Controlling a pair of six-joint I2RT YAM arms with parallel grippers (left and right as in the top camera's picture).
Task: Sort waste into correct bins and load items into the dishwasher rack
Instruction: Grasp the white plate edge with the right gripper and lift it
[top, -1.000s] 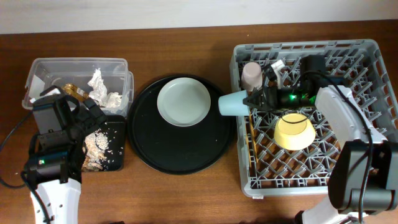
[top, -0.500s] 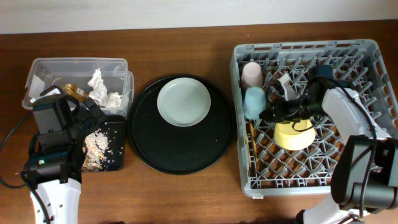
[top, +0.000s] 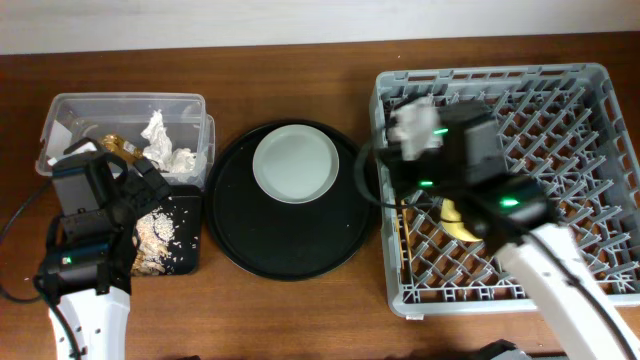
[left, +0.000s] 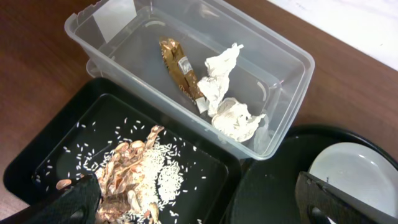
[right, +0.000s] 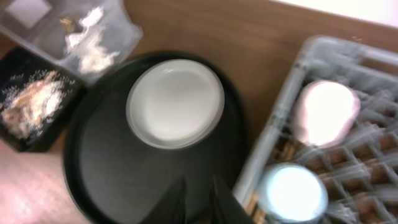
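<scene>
The grey dishwasher rack (top: 560, 100) fills the right side. In the right wrist view the pink cup (right: 326, 112) and the light-blue cup (right: 292, 191) stand in the rack's left part (right: 292, 81). The yellow bowl (top: 455, 222) and the chopsticks (top: 404, 232) also lie in the rack. The pale plate (top: 295, 163) (right: 176, 102) sits on the round black tray. My right gripper (right: 194, 200) is slightly open and empty above that tray's right edge. White paper (left: 230, 112) and the wrapper (left: 180, 71) lie in the clear tub (top: 70, 110). My left gripper (left: 193, 205) is open over the food scraps (left: 134, 168) in the shallow black tray (left: 205, 162).
The large round black tray (top: 290, 245) lies between the bins and the rack. My right arm (top: 465, 150) hangs over the rack's left part and hides the cups from above. Brown table (top: 300, 320) runs along the front.
My right gripper let go of the light-blue cup in the rack next to the pink cup, then rose and swung left over the rack's edge. The left arm has not moved.
</scene>
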